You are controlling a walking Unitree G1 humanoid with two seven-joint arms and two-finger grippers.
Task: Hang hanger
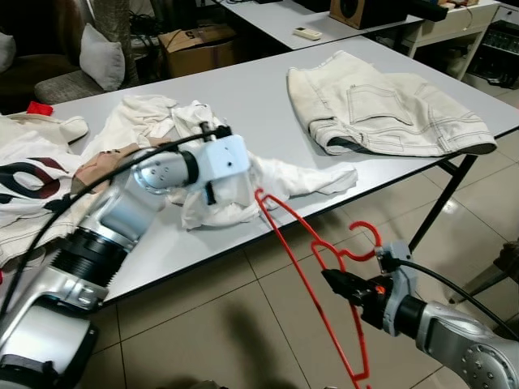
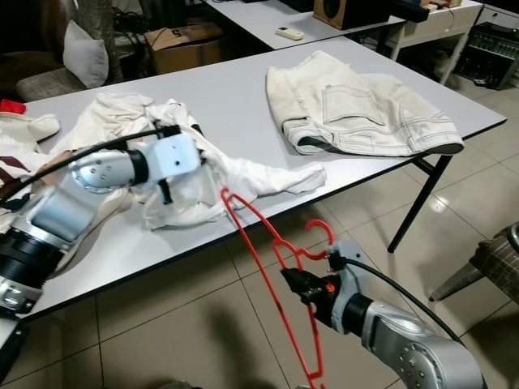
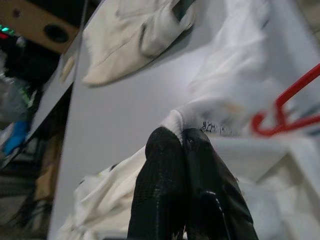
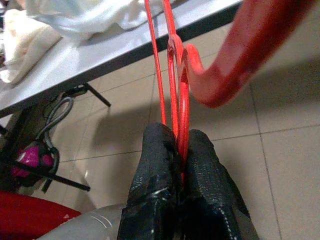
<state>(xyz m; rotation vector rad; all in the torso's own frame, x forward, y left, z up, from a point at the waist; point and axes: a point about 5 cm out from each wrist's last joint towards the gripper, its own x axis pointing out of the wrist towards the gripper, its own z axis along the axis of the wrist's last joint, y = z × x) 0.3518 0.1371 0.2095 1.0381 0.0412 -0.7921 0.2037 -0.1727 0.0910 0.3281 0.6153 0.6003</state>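
The right gripper hangs below the table edge, above the tiled floor, its two black fingers pressed together on the wire neck of a red hanger. The hanger is held off the table in the air: its hook curls just above the gripper, one shoulder end reaches up to the table edge and touches the white shirt, and the other end points down toward the floor. The left gripper is over the table, its fingers pinched shut on a fold of that crumpled white shirt, which lies near the front edge of the grey table. Farther back on the table lies a pair of cream shorts, well apart from the shirt. More light clothes are piled at the table's left end
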